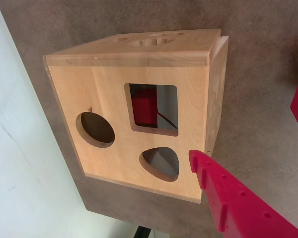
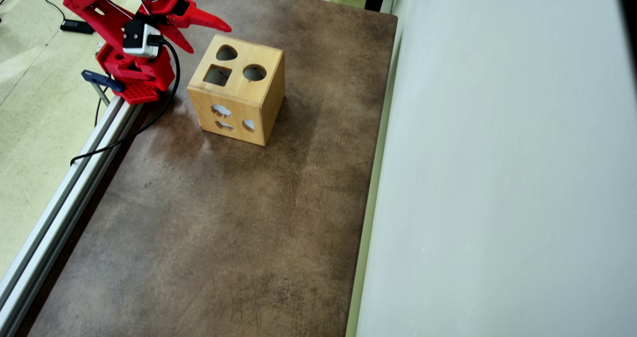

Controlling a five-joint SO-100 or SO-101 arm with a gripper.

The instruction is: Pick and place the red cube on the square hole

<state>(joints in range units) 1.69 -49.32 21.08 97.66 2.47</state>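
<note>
Red cube point(image 1: 145, 106) sits inside the wooden shape-sorter box point(image 2: 238, 90), visible through the square hole point(image 1: 154, 109) in the wrist view. Tool point(image 2: 201, 31) released, empty, beside the box above the counter point(image 2: 249, 217). Cube likely light, rigid, smooth: best pinched across opposite flat faces.

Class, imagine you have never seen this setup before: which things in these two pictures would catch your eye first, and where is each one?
The pale wooden shape-sorter box stands out on the brown table, near its far left end in the overhead view. Through its square hole the wrist view shows the red cube already inside. The bright red arm sits at the table's top left corner, its gripper with open, empty jaws just beside the box.
</note>
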